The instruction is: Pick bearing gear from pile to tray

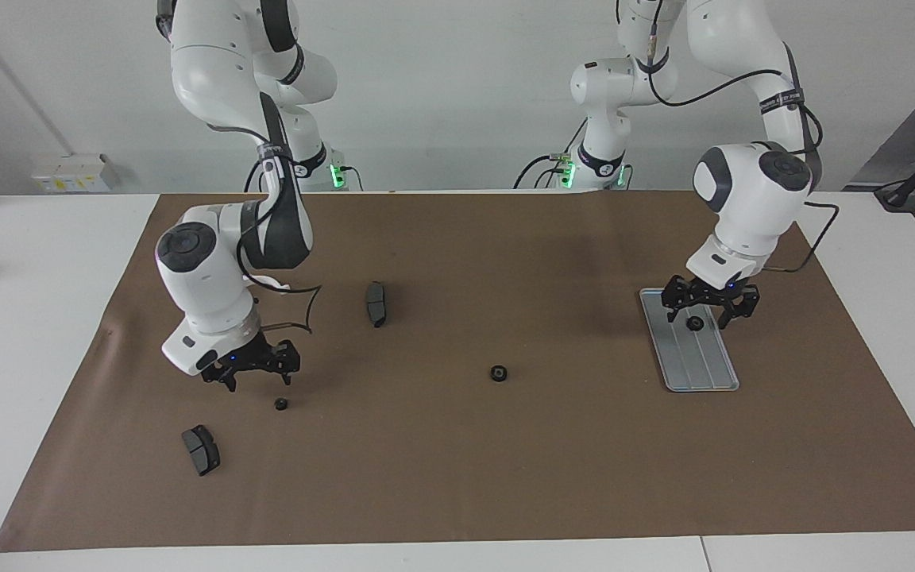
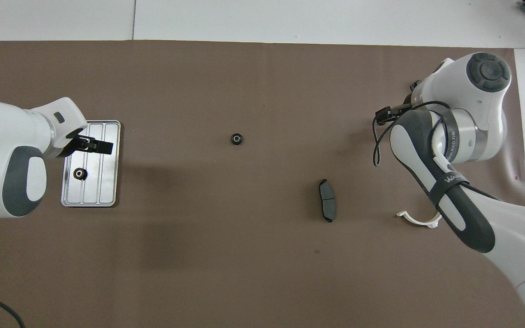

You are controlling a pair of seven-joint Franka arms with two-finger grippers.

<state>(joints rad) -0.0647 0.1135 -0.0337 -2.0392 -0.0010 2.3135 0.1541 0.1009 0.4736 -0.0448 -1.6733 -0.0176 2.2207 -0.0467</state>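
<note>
The silver tray (image 1: 702, 387) (image 2: 90, 204) lies toward the left arm's end of the table. One black bearing gear (image 1: 695, 322) (image 2: 79, 173) rests in it. My left gripper (image 1: 705, 310) (image 2: 95, 146) hangs open just above that gear, holding nothing. A second gear (image 1: 498, 372) (image 2: 236, 139) sits alone mid-table. A third gear (image 1: 282, 403) lies toward the right arm's end. My right gripper (image 1: 255, 373) hovers open and empty over the mat right beside it. In the overhead view the right gripper hides this gear.
A dark grey pad (image 1: 376, 303) (image 2: 327, 206) lies mid-table, nearer the robots than the loose gears. Another pad (image 1: 201, 450) lies close to the third gear. The white half-ring bracket (image 2: 419, 220) is partly covered by the right arm. Brown mat (image 1: 505, 477) covers the table.
</note>
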